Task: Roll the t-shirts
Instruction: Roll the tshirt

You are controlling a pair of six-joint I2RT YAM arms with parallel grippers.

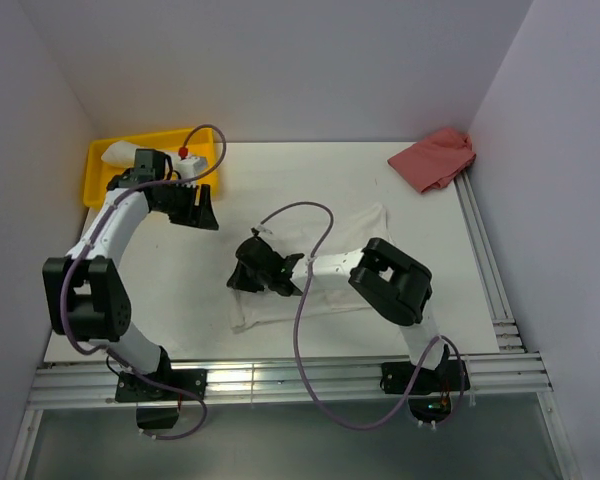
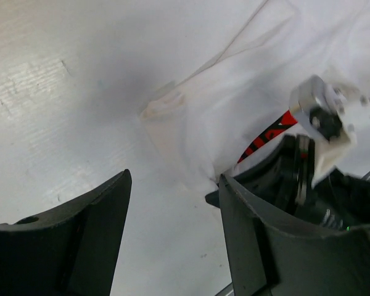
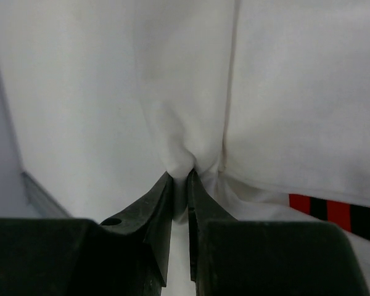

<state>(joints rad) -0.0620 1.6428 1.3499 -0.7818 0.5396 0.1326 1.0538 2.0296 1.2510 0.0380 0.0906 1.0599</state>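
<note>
Shirt [image 1: 352, 230]: white, soft, creased, with red-black print [image 3: 333, 213] — lies spread at the middle of the surface [image 1: 180, 290].
Right claw [image 3: 180, 176]: clamped on a pinched fold of the shirt.
Left claw [image 2: 176, 179]: fingers apart — over the surface, beside the shirt.

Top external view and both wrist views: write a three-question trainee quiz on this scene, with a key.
1. True or false: the right gripper is shut on a pinched fold of the white cotton t-shirt with a red-and-black print.
2. Pick one. The left gripper is: A) open with nothing between its fingers; B) shut on the t-shirt; C) out of every view.
3. Fill the gap: the crumpled pink-red cloth lies at the far ____ corner of the white table.

Key: 1 true; 2 A; 3 right.
</note>
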